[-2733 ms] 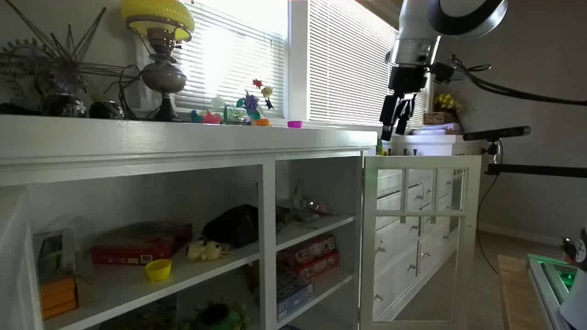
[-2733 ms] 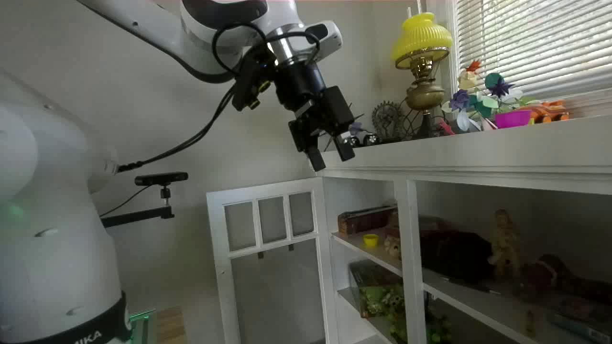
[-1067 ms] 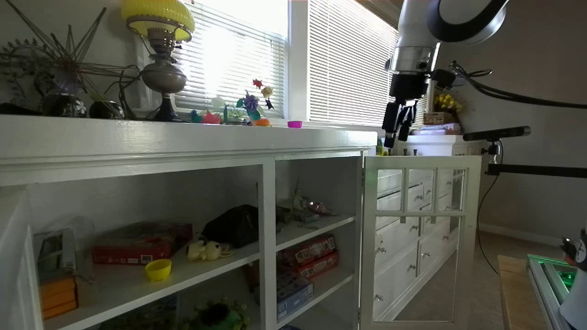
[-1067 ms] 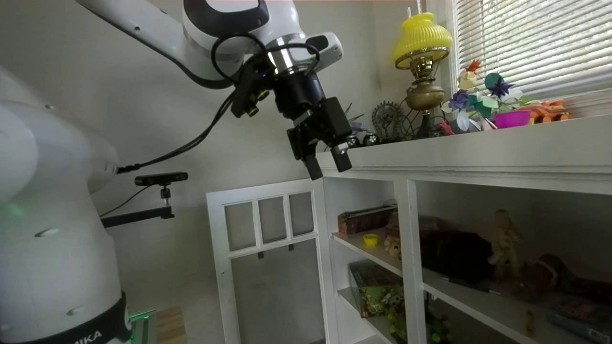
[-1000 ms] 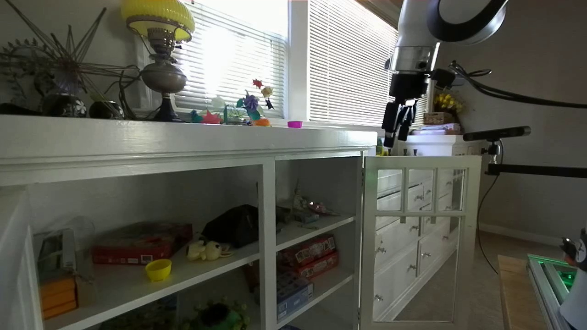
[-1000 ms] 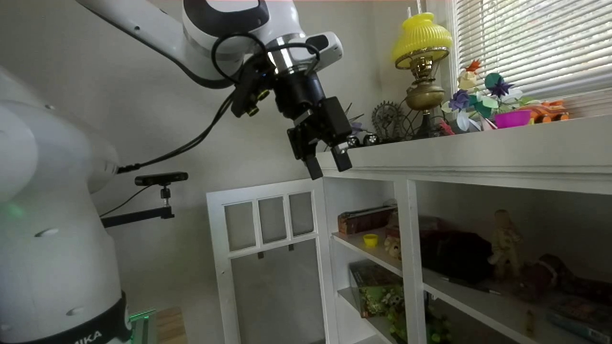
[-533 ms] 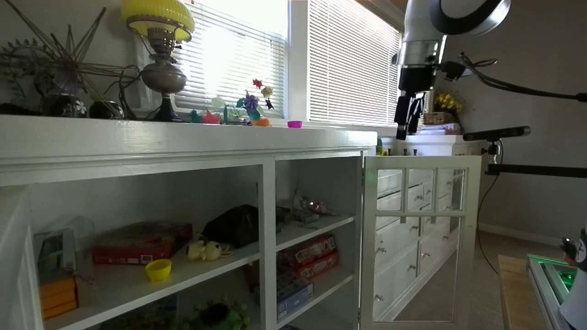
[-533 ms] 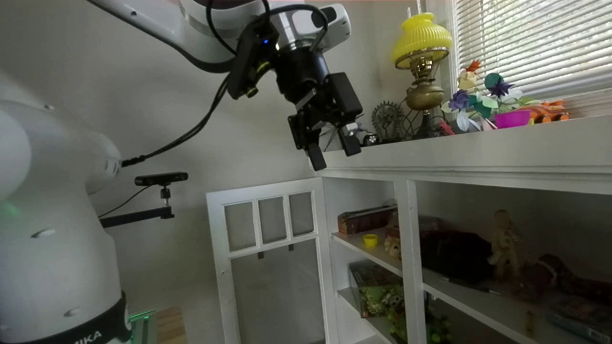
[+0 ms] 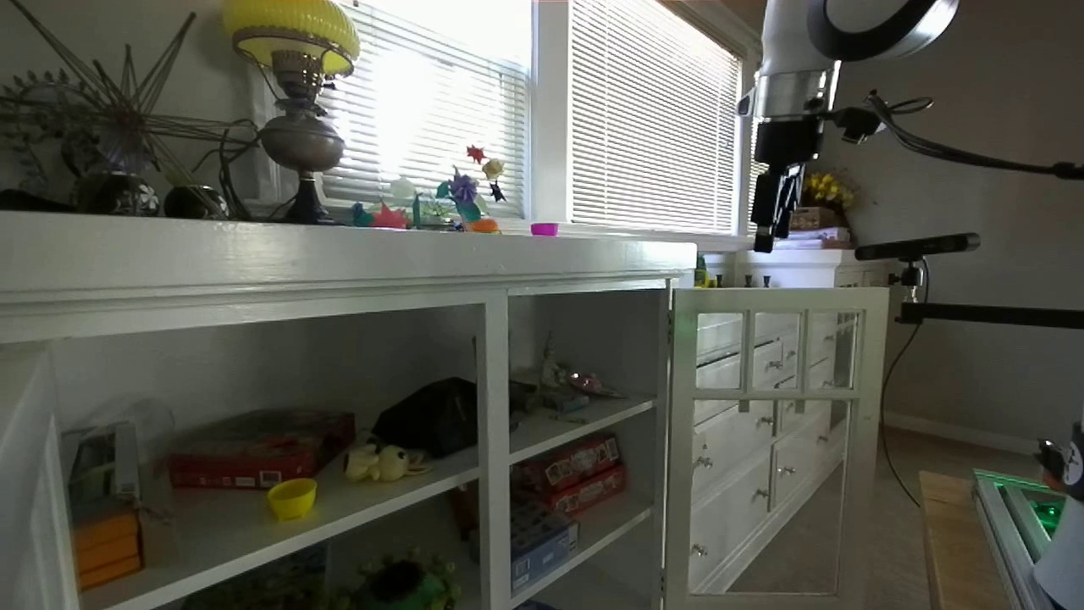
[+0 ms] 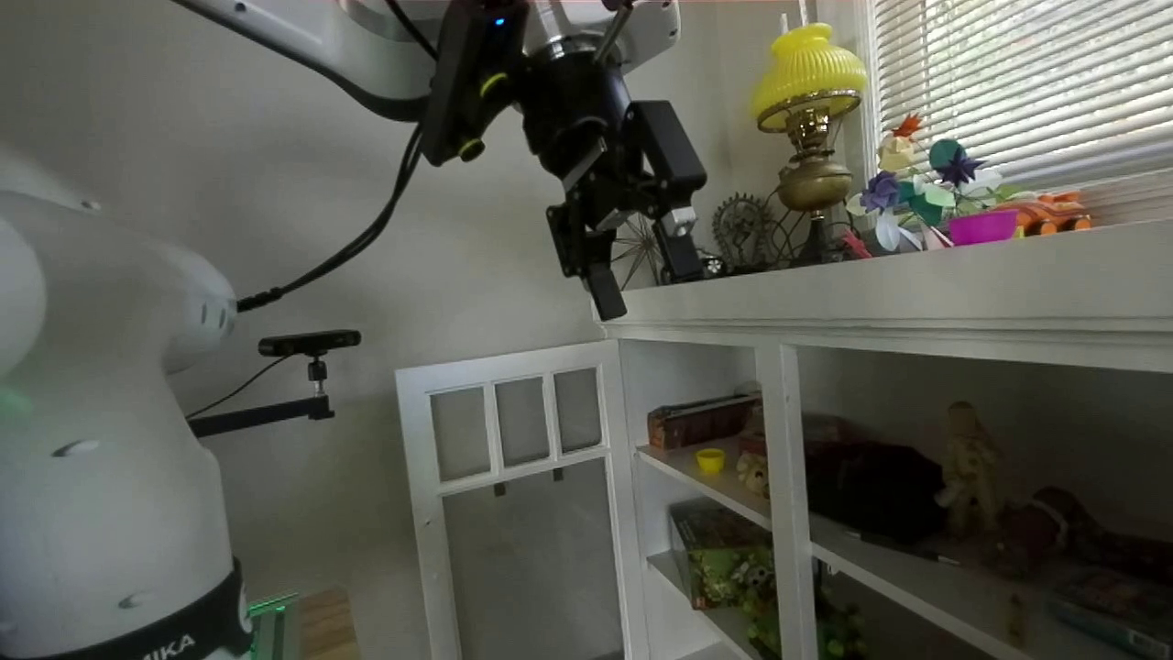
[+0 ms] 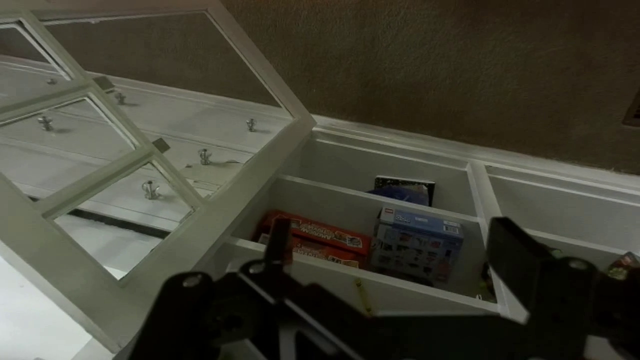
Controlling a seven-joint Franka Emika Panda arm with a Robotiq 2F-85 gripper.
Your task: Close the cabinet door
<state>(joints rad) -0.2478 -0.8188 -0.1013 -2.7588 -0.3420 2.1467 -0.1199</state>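
Note:
The cabinet door (image 9: 775, 394) stands wide open at the right end of the white cabinet in an exterior view. It has a white frame, small upper panes and a larger lower pane. It fills the left of the wrist view (image 11: 220, 200). My gripper (image 9: 775, 237) hangs above the door's top edge in that exterior view, with no contact visible. It is open and empty, its fingers apart, in an exterior view (image 10: 644, 275) and in the wrist view (image 11: 392, 235). A similar open white door (image 10: 513, 472) hangs at the opposite end of the cabinet.
The open shelves hold red boxes (image 9: 576, 474), a blue box (image 9: 546, 542) and a yellow cup (image 9: 292, 498). A lamp (image 9: 301, 140) and paper flowers (image 9: 464, 188) stand on the cabinet top (image 9: 381, 258). A camera on a bracket (image 9: 919, 246) stands right of the cabinet door.
My gripper first sank slightly, then rose and shifted outward from the hinge side of the cabinet door, as seen in an exterior view. It stays open. The doors have not moved.

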